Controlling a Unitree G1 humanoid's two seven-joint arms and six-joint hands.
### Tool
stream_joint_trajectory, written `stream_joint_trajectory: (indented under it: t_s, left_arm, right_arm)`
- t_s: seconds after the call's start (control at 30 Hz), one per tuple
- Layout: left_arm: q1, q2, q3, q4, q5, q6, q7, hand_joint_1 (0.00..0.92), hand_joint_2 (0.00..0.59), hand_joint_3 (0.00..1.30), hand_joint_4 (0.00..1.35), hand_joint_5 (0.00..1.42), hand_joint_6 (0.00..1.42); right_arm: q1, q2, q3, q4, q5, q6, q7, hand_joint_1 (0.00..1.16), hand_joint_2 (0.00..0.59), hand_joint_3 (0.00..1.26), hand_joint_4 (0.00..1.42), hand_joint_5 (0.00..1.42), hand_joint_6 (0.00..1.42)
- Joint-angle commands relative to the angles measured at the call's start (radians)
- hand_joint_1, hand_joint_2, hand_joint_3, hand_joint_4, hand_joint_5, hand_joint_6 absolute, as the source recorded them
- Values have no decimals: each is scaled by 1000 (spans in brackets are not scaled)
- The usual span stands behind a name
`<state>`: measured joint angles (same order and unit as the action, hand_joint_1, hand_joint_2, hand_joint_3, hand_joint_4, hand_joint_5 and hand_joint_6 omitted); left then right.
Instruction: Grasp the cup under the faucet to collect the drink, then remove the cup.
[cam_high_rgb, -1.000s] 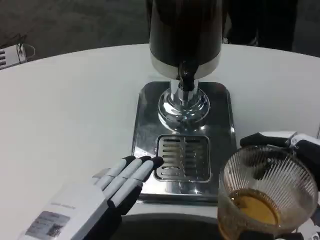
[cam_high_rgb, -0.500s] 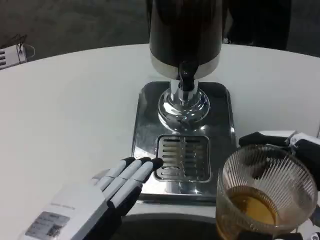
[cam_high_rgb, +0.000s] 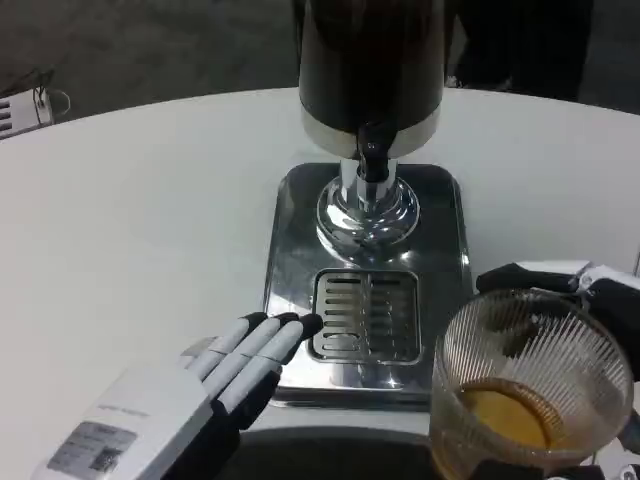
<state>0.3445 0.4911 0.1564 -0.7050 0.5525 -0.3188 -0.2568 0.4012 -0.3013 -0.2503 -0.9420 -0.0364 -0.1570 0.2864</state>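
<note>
White and smooth, the round bench (cam_high_rgb: 150, 190) carries a polished steel drip tray (cam_high_rgb: 290, 240) at its middle, with a slotted grille (cam_high_rgb: 365, 315) toward six o'clock and a dark drink dispenser (cam_high_rgb: 370, 60) on a chrome pedestal toward twelve. Its black faucet (cam_high_rgb: 372, 155) hangs above the pedestal. At about four o'clock from the grille, clear of the tray's right edge, the cup (cam_high_rgb: 525, 385) stands upright, a ribbed clear glass with amber drink in its bottom. The right hand (cam_high_rgb: 590, 300) wraps it from the far right side, a black and white finger lying along the rim, so the cup is held. The left hand (cam_high_rgb: 215, 375) hovers open at seven o'clock, fingers straight and together, holding nothing, its dark fingertips (cam_high_rgb: 300, 325) above the tray's near left edge. With drink collected and the cup off the grille, the removal looks nearly done; what remains likely belongs to the right hand, setting the upright glass down without tilting.
</note>
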Motion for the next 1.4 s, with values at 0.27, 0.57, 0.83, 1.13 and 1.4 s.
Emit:
stream_joint_trajectory:
  t_s: [0.27, 0.57, 0.83, 1.13, 1.4]
  left_arm:
    - [2, 5, 9, 9, -14, 7, -21, 0, 76, 36, 0, 0, 93]
    - [1, 4, 7, 12, -15, 9, -24, 0, 75, 45, 0, 0, 93]
    - [-4, 2, 2, 13, -13, 14, -24, 0, 75, 45, 0, 0, 93]
    - [-9, 3, 1, 11, -13, 21, -30, 0, 75, 45, 0, 0, 93]
    - [-1, 4, 6, 9, -18, 19, -28, 0, 75, 45, 0, 0, 93]
  right_arm:
    - [-12, 7, 4, -20, 11, -19, -6, 868, 282, 1176, 1424, 1424, 1424]
    - [-12, 7, 5, -18, 11, -17, -7, 864, 281, 1176, 1424, 1424, 1424]
    - [-13, 6, 0, -18, 14, -14, -6, 862, 281, 1176, 1424, 1424, 1424]
    - [-11, 8, 2, -19, 14, -12, -7, 860, 281, 1176, 1424, 1424, 1424]
    - [-3, 13, 5, -24, 11, -13, -7, 860, 281, 1179, 1424, 1424, 1424]
